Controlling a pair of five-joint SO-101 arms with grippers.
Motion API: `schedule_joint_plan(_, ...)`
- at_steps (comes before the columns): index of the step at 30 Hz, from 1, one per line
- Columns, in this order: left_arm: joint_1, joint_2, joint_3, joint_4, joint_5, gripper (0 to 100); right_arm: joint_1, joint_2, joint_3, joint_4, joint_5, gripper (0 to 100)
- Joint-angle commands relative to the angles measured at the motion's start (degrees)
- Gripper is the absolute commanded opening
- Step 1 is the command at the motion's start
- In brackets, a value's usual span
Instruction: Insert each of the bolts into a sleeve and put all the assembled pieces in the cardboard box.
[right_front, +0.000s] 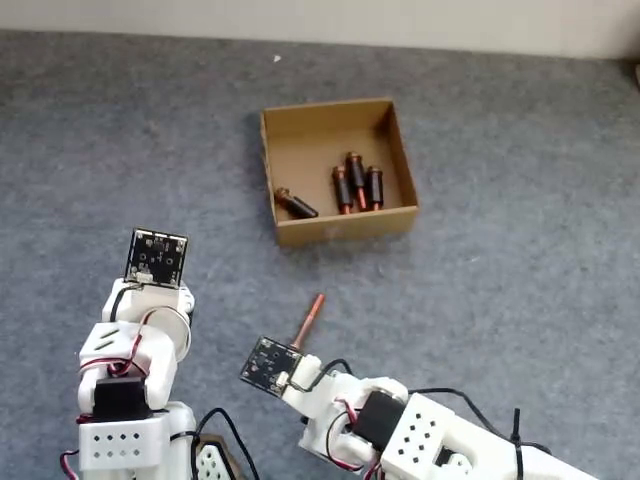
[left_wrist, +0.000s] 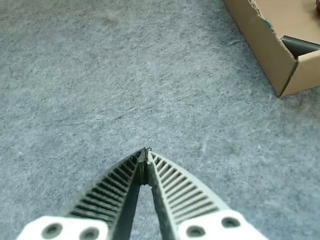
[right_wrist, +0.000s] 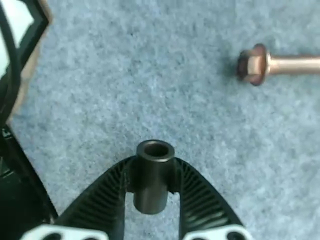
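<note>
Right wrist view: your right gripper (right_wrist: 153, 164) is clamped on the sleeve (right_wrist: 151, 187), bore end showing between the jaws. The bolt (right_wrist: 280, 65) lies flat on the carpet (right_wrist: 125, 75), beyond the jaws, not touching. Your left gripper (left_wrist: 146, 154) is closed on nothing, near the cardboard box (left_wrist: 260, 40).

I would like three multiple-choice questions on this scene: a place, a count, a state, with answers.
1. The loose bolt lies: A in the cardboard box; B on the carpet; C on the box rim.
2. Assembled pieces in the box: A two; B four; C six.
3. The right gripper is: A open; B shut on a bolt; C shut on a sleeve.
B, it lies on carpet before the box; B, four show inside; C, its fingers clamp a black sleeve.
</note>
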Motion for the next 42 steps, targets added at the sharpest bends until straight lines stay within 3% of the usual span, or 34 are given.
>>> schedule_joint_plan(1, -0.48, -0.31, -0.31, -1.41, 0.53, 1, -0.75, -0.84, -0.48, -1.19, 0.70, 0.5)
schedule_joint_plan(18, -0.48, -0.31, -0.31, -1.41, 0.53, 1, -0.22, -1.36, -5.49, -1.19, -1.05, 0.5)
schedule_joint_plan(24, -0.13, -0.31, -0.66, -1.41, 0.70, 1, 8.57, -1.36, -15.25, -1.27, -10.73, 0.5)
schedule_joint_plan(28, -0.13, -0.31, -0.84, -1.41, 0.70, 1, 11.82, -1.01, -18.95, -1.19, -12.22, 0.5)
schedule_joint_plan(31, -0.13, -0.31, -0.66, -1.41, 0.70, 1, 7.87, -1.10, -15.08, -1.19, -12.22, 0.5)
schedule_joint_plan(35, -0.40, -0.31, -0.66, -1.41, 0.70, 1, -3.38, -1.01, -9.98, -2.77, -12.48, 0.5)
schedule_joint_plan(38, -0.40, -0.31, -0.75, -1.41, 0.70, 1, -10.95, -0.92, -6.81, -8.04, -12.48, 0.5)
schedule_joint_plan(42, -0.40, -0.31, -0.66, -1.41, 0.70, 1, -15.34, -0.84, -2.42, -15.08, -12.13, 0.5)
